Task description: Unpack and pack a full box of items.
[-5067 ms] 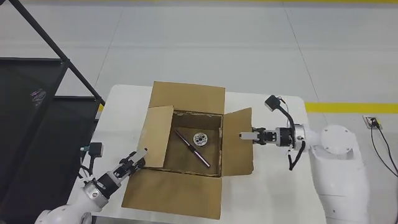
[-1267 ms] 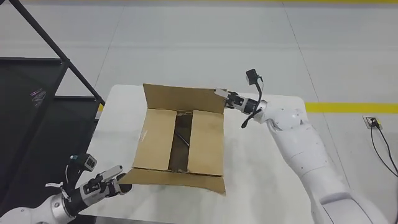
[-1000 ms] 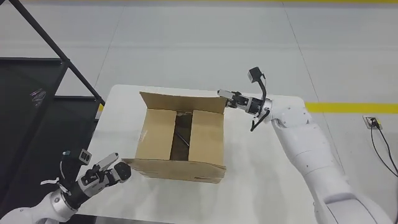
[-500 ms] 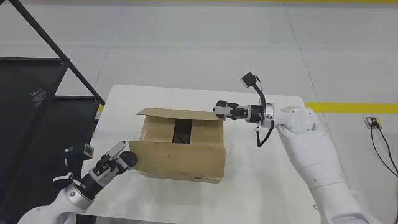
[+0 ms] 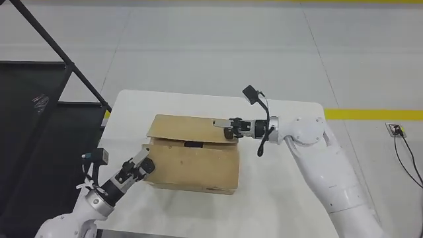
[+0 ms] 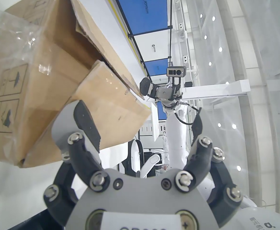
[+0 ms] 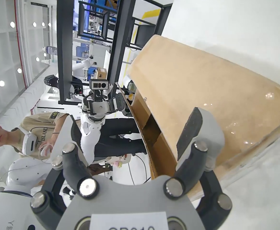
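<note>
A brown cardboard box (image 5: pixel 192 165) stands in the middle of the white table (image 5: pixel 284 192) with its flaps folded almost flat; a thin dark gap (image 5: pixel 192 144) stays between the back and front flaps. My right gripper (image 5: pixel 223 124) is open above the back flap near its right end, and one finger (image 7: pixel 195 130) lies against the cardboard (image 7: pixel 202 77). My left gripper (image 5: pixel 144 166) is open at the box's front left corner, one finger (image 6: pixel 86 125) touching the front flap (image 6: pixel 106 111). The contents are hidden.
A black metal frame (image 5: pixel 39 125) stands off the table's left side. Bare table lies to the right of the box and in front of it. The left arm sits close to the front left table edge.
The side flaps went in first. Since then the right gripper has moved left over the box, bringing the back flap down, and the left gripper has folded the front flap almost flat over the box.
</note>
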